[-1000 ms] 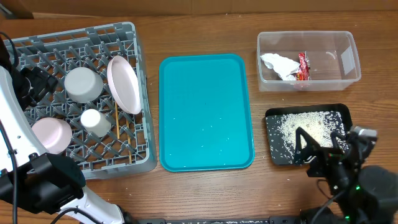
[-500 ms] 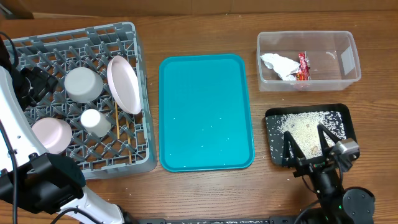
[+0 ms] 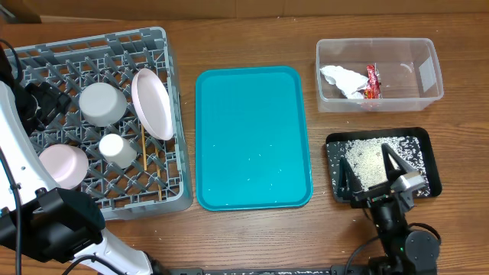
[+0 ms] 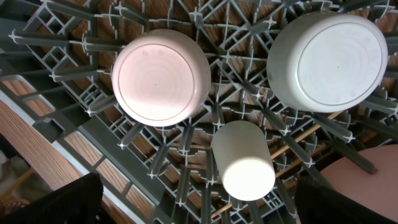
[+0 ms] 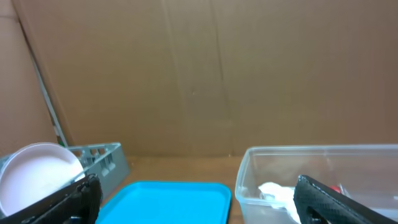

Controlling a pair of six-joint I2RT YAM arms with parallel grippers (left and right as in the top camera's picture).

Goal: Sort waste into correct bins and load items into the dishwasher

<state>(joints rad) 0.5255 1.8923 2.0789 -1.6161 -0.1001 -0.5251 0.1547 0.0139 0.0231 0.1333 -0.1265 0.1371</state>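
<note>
Grey dish rack (image 3: 69, 72) holds the plate (image 3: 151, 103) on edge, with a grey-white bowl (image 3: 102, 104), a pink bowl (image 3: 63, 166) and a cup (image 3: 117, 150) upside down and chopsticks (image 3: 143, 149) beside the cup. The left gripper (image 4: 199, 183) hangs over them, jaws wide and empty. The napkin (image 3: 341, 80) and red wrapper (image 3: 372, 82) lie in the clear tub (image 3: 428, 69). The right gripper (image 3: 364, 159), jaws wide and empty, hovers over the crumbs (image 3: 359, 147) in the black tray (image 3: 424, 137).

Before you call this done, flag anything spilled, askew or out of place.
Only a few pale specks lie scattered on the teal tray, likely leftover crumbs. Otherwise nothing stands out: rice crumbs sit in the black tray, napkin and wrapper in the clear tub.
</note>
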